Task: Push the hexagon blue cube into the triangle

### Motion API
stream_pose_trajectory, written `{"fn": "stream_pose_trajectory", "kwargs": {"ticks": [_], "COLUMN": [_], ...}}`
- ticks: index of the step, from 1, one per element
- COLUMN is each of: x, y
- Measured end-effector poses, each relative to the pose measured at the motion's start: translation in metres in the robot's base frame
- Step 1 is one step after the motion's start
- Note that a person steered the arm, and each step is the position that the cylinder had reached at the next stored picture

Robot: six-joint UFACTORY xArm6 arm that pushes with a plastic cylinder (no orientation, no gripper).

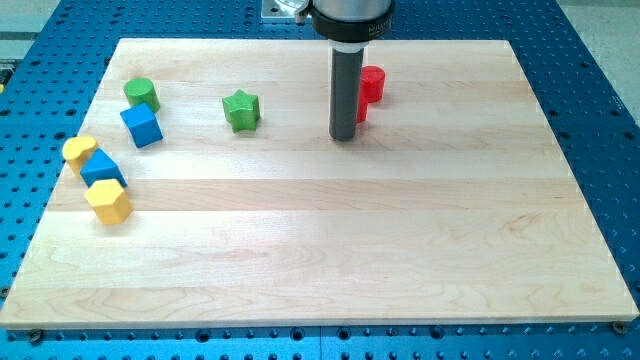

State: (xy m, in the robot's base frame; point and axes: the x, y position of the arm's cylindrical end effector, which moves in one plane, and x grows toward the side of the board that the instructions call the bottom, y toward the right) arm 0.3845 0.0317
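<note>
— Near the board's top edge, where's your rod?
— My tip [344, 137] rests bare, a red block [370, 88] just behind.
— And leftward?
— You pass the green star [241, 110], then the blue cube [141, 125]; the blue triangle [101, 167] sits between yellow blocks [108, 201].

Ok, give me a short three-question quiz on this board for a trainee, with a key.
1. True or false: my tip touches the green star.
2. Which block sits partly hidden behind the rod? A) the red block B) the yellow hexagon C) the blue cube
3. Fill in: the blue triangle lies between the yellow hexagon and the yellow ____.

Key: 1 false, they are apart; 2 A; 3 heart.
</note>
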Motion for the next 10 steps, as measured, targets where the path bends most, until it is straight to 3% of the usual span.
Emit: {"fn": "stream_pose_trajectory", "kwargs": {"ticks": [4, 6, 8, 10], "x": [0.007, 0.094, 0.134, 0.204], "y": [-0.028, -0.106, -0.111, -0.137]}}
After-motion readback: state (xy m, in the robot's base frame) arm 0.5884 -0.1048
